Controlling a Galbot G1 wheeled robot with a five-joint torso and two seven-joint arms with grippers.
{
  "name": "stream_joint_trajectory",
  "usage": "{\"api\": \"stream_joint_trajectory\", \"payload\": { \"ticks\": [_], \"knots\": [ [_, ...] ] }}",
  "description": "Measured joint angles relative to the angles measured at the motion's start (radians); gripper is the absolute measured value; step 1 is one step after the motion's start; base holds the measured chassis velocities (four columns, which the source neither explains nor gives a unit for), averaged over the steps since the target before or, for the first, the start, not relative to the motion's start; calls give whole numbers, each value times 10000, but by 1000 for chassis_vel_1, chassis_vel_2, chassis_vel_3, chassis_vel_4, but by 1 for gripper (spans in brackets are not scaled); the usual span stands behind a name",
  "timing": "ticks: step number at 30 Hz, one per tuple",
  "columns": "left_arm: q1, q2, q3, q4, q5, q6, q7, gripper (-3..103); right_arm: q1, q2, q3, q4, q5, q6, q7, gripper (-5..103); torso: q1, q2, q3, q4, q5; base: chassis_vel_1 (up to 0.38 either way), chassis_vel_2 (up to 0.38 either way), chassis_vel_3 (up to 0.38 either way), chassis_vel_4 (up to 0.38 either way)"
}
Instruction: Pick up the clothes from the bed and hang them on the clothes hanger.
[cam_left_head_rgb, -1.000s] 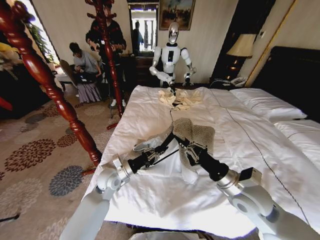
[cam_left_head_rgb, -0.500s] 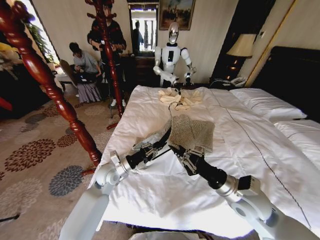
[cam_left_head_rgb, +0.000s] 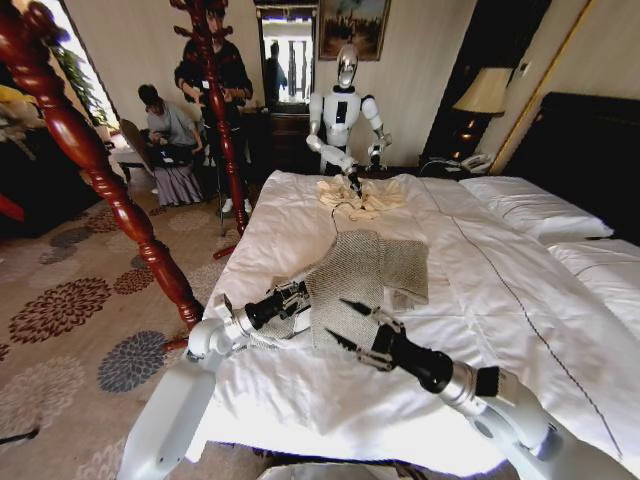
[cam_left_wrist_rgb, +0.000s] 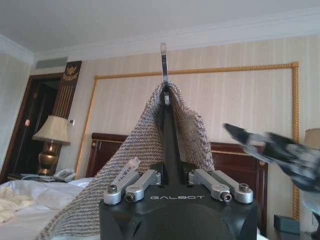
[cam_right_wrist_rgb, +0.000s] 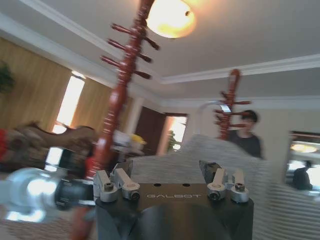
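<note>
Clothes (cam_left_head_rgb: 352, 272): grey tweed jacket, draped on clothes hanger (cam_left_wrist_rgb: 170, 125), held up just over bed (cam_left_head_rgb: 480, 300).
Left gripper (cam_left_head_rgb: 290, 298): clamped on the hanger's neck; cloth falls on both sides of it.
Right gripper (cam_left_head_rgb: 338, 320): jaws apart, just short of the fabric.
Change: a second ago the right claw was working in the cloth; it has since let go and backed off (the hanger looks dressed).
Axis: hook (cam_left_wrist_rgb: 163, 55) points straight away from the left claw; the jacket's length runs back from the hook past that claw.

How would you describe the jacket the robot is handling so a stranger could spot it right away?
Start at the big white bed and look to its near edge. There the left gripper holds up a grey-beige woven jacket draped over a black hanger. Unlike the cream garment crumpled at the far edge, it is darker and tweedy.
</note>
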Motion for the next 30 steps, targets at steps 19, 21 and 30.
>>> {"api": "stream_joint_trajectory", "payload": {
  "ticks": [19, 21, 30],
  "knots": [
    [434, 1307, -552, -927, -646, 1, 541, 18, 217, -746, 749, -242, -5937, -2015, 4128, 100, 0, 1, 0, 0, 0, 0, 0, 0, 0],
    [499, 1358, -552, -1029, -634, 11, 530, 18, 247, -882, 778, -262, -6071, -1948, 3704, 100, 0, 1, 0, 1, 0, 0, 0, 0, 0],
    [790, 1648, -404, -1548, -434, 31, 335, 18, 325, -1482, 615, -198, -6034, -1636, 2814, 100, 0, 2, -1, 0, 0, 0, 0, 0, 0]
  ]
}}
